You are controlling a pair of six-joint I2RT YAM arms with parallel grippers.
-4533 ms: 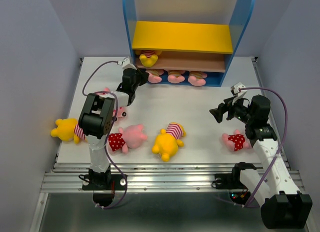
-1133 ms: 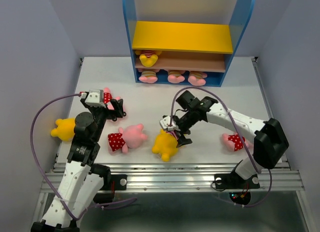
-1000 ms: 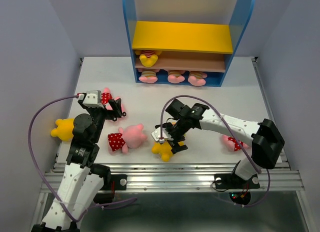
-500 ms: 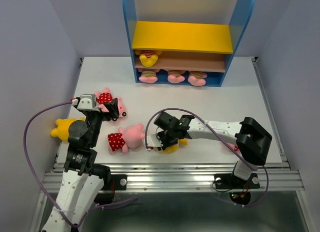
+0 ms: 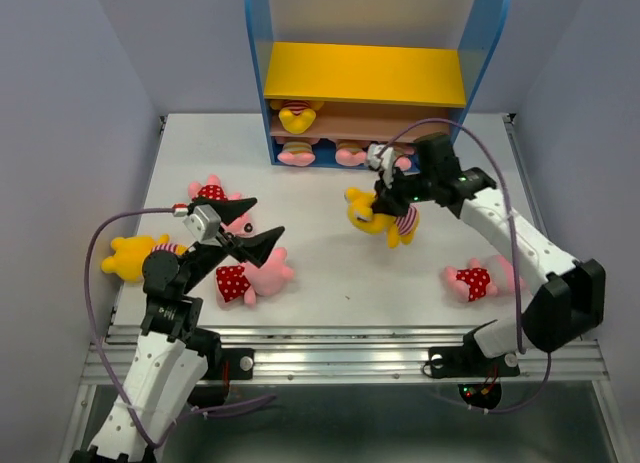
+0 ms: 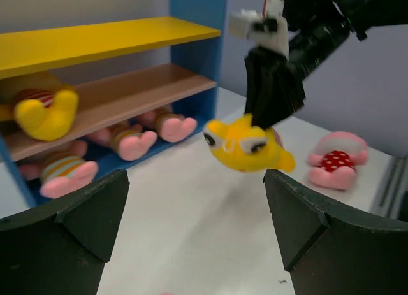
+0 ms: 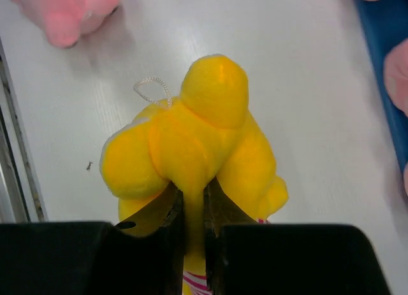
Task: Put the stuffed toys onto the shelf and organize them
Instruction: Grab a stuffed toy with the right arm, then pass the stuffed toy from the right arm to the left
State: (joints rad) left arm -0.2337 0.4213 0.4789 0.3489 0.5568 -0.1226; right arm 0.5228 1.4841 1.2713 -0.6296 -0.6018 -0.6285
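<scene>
Our right gripper, low near the table edge a moment ago, now pinches the yellow bear in the air before the shelf. Our left gripper gapes wide near a pink pig.

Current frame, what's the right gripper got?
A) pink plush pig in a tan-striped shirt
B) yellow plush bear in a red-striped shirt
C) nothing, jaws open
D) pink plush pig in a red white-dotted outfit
B: the right gripper is shut on the yellow plush bear in the red-striped shirt, pinching its head; the left wrist view shows the bear hanging clear of the white table in front of the blue-sided shelf.
</scene>
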